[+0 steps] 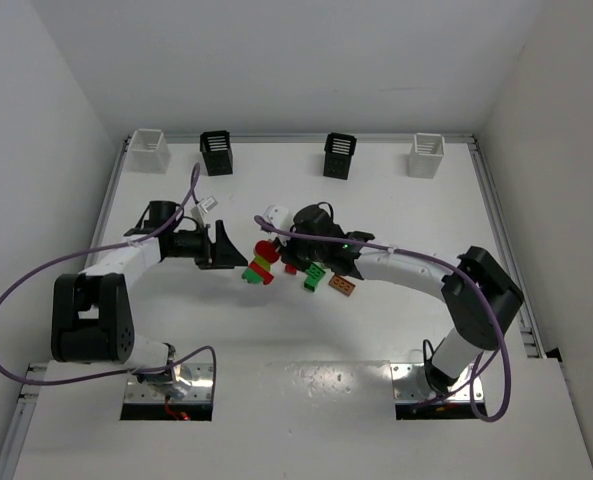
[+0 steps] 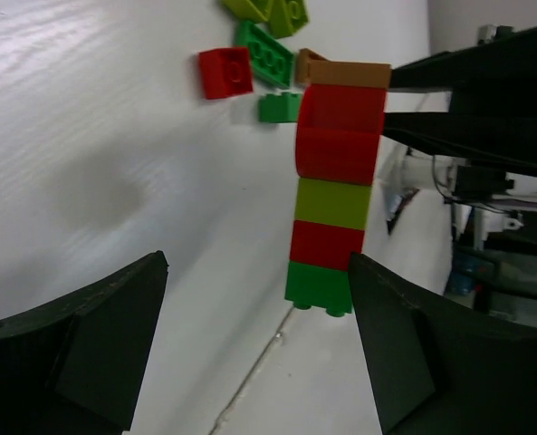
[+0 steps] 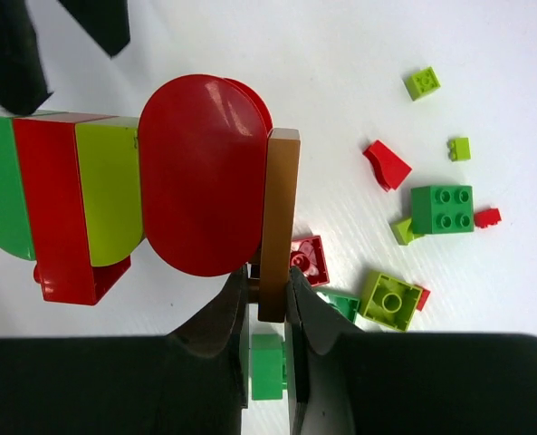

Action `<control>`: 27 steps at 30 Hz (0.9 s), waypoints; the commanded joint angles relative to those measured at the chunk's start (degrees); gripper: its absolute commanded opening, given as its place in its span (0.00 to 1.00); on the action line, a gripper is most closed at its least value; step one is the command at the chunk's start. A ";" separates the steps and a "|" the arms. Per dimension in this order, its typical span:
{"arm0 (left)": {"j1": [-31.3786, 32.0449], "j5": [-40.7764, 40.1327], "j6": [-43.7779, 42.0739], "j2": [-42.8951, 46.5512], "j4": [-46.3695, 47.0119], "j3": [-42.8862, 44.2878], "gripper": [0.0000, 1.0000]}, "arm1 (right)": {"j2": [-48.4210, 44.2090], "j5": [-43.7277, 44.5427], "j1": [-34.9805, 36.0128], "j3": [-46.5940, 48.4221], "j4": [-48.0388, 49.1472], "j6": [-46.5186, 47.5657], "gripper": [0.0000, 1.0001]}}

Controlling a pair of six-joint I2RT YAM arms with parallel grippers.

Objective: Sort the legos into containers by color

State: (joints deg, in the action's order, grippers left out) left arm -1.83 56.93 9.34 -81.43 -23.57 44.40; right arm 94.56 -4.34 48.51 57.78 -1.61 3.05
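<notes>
A stack of legos (image 1: 263,262), green, red, yellow-green, a round red piece and a thin brown plate (image 3: 280,217), hangs above the middle of the worktop (image 1: 276,420). The right end effector (image 3: 266,290) is clamped on it, its fingers pressed together on the brown plate's edge. The left end effector (image 2: 259,263) reaches in from 9 o'clock with its fingers wide apart on either side of the stack's green end; whether they touch it cannot be told. Loose legos (image 1: 314,277) in green, red and orange-brown lie on the worktop just at 4 o'clock of the stack. The four containers (image 1: 216,153), white, black, black, white, stand in a row along the 12 o'clock edge, well apart from both arms.
</notes>
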 commanded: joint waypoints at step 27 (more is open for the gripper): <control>1.12 13.30 10.43 -3.03 14.52 -3.45 0.80 | 0.09 -4.89 3.43 4.54 3.45 1.17 0.00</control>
State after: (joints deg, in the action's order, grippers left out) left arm -1.23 69.73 19.59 -83.85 -11.05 38.26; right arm 94.72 -7.70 50.57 59.51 -1.61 3.70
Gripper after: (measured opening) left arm 0.798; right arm 0.146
